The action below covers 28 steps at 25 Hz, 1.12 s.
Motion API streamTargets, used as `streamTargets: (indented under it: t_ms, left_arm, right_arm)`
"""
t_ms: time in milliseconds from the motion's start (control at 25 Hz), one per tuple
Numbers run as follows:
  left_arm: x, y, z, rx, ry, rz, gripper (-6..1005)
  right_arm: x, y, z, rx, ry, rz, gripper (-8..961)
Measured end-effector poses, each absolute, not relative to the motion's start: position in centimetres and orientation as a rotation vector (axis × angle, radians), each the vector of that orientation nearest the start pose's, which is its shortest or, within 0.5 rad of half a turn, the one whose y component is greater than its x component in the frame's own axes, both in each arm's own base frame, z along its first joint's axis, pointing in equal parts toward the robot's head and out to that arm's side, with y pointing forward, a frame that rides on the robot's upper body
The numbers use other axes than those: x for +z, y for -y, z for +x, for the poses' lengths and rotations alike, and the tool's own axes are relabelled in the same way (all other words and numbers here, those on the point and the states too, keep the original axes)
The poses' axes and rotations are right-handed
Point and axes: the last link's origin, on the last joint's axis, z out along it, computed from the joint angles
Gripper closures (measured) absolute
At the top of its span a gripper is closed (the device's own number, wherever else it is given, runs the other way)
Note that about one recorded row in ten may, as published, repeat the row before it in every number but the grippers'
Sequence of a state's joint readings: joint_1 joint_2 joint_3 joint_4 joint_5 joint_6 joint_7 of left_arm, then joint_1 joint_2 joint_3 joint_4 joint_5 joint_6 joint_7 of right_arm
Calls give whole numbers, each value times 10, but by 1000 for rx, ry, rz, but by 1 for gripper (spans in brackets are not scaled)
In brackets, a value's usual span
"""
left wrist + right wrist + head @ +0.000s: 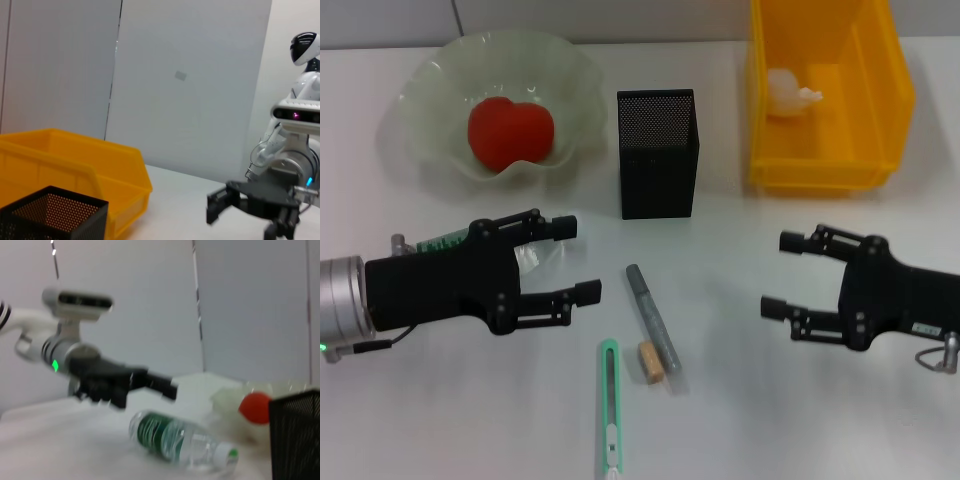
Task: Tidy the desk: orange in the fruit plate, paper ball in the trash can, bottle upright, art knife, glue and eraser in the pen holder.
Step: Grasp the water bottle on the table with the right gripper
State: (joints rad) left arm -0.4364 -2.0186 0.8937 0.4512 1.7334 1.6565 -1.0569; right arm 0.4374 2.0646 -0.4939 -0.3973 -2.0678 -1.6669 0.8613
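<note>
From the head view, the left pincer (576,259) hangs spread apart over the fallen bottle (535,256), likely lining up to stand it; the right pincer (785,274) moves released on the other side of the table. The orange (511,131) sits in the fruit plate (430,80), the paper ball (788,92) in the trash can (880,90); the pen holder (657,155) looks empty, with art knife (608,405), glue (652,316) and eraser (651,361) loose on the tabletop (770,420)

The left wrist view shows only holder, bin and the far pincer

In the right wrist view the bottle lies on its side beneath the left pincer
</note>
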Motion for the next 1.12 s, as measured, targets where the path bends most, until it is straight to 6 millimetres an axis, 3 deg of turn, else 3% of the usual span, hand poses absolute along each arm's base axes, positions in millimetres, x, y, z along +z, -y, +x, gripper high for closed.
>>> streamTargets:
  t_ms: [200, 440, 680, 1120]
  left_arm:
    - [-13, -294, -271, -899, 415, -2769, 267]
    - [3, -321, -258, -785, 441, -2754, 271]
    - [15, -346, -243, -514, 492, -2812, 274]
    - [9, -376, -210, -91, 463, -2906, 279]
  right_arm:
    - [-27, -269, 303, 767, -342, -2724, 152]
    - [-29, -269, 304, 750, -332, -2728, 152]
    - [-27, -270, 305, 734, -320, -2731, 153]
    - [-27, -269, 306, 716, -309, -2751, 153]
